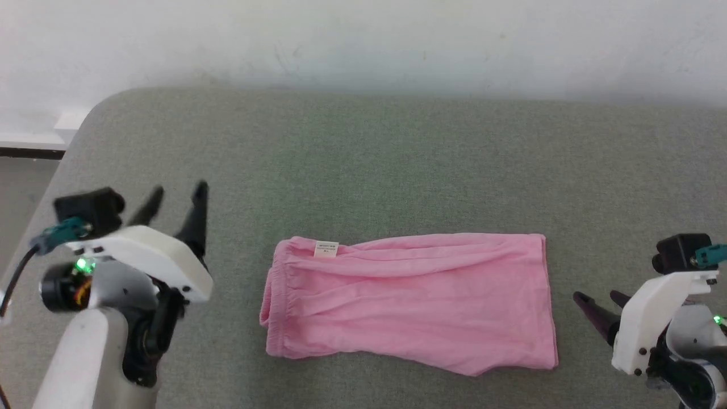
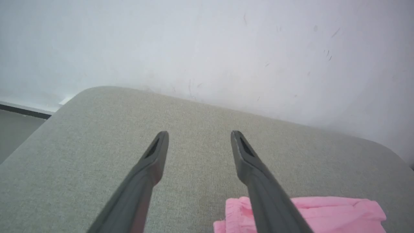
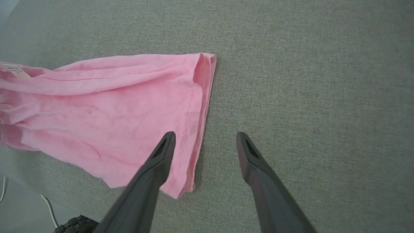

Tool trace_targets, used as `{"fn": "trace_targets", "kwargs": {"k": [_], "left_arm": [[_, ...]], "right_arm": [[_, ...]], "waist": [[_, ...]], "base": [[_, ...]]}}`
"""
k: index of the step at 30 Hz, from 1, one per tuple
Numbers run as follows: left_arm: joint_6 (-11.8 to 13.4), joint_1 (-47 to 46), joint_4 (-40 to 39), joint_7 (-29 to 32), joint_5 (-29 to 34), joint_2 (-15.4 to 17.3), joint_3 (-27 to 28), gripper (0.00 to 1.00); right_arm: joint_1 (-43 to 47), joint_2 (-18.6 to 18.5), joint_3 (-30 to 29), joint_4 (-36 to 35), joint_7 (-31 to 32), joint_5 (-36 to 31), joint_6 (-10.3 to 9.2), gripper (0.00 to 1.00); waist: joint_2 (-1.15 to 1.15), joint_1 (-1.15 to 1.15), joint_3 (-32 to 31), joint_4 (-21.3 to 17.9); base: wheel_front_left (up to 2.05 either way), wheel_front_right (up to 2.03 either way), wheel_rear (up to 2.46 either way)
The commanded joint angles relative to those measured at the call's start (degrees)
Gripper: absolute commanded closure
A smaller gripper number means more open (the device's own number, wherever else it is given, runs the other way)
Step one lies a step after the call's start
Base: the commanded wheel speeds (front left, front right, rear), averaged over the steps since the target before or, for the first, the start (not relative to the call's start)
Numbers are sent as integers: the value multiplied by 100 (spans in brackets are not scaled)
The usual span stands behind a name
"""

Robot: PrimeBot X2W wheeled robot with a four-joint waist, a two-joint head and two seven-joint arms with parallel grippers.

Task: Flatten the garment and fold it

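Here a pale wall (image 1: 363, 40) rises behind a desk (image 1: 397, 159) covered in grey-green cloth, with a rounded corner at the far left. The garment (image 1: 409, 301), a pink cloth piece, lies spread out on the near middle of the desk, its long side running left to right. Its gathered elastic waistband (image 1: 278, 295) forms the left end, and the straight hemmed edge forms the right end. The surface is mostly smooth, with a few long creases along the far edge, and the near right corner hangs a little lower than the rest.

The left end effector (image 1: 178, 196) hovers left of the garment, well apart from the waistband, its two dark fingers spread and holding nothing. In the left wrist view it (image 2: 199, 134) points across bare desk toward the wall, with the garment (image 2: 323, 213) showing at the lower right behind one finger.

The right end effector (image 1: 595, 296) sits just beside the garment's right edge, fingers spread and empty, pointing toward the cloth. In the right wrist view it (image 3: 205, 134) straddles the hem line: one fingertip stands over the garment (image 3: 113, 110), the other over bare desk. That fingertip does not touch the cloth.

A small white sewn label (image 1: 326, 249) sits at the far edge near the waistband, its print too small to read.
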Motion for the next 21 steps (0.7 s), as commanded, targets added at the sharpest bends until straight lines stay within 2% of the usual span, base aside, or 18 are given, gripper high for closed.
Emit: {"fn": "trace_targets", "kwargs": {"k": [1, 5, 8, 13, 21], "left_arm": [[-162, -128, 42, -750, 224, -5, 67, 0], [-369, -298, 247, -2413, 676, -81, 119, 0], [-488, -434, 381, -3255, 1028, -76, 21, 0], [-592, -479, 519, -3512, 1166, -250, -71, 0], [-558, -172, 527, -3559, 1060, -615, 9, 0]], "right_arm": [[-153, -91, 58, 146, 0, 39, -10, 0], [-344, -286, 258, 487, -36, 140, -10, 0], [-478, -475, 512, 739, -56, 255, -10, 0], [-695, -792, 998, 1199, -179, 584, -10, 0], [-954, -987, 1597, 1748, -524, 980, -10, 0]], "waist": [[1, 0, 1, 3], [1, 0, 70, 30], [1, 0, 148, 60], [1, 0, 274, 87], [1, 0, 406, 106]], "base": [[0, 0, 0], [0, 0, 0], [0, 0, 0], [0, 0, 0], [0, 0, 0]]}}
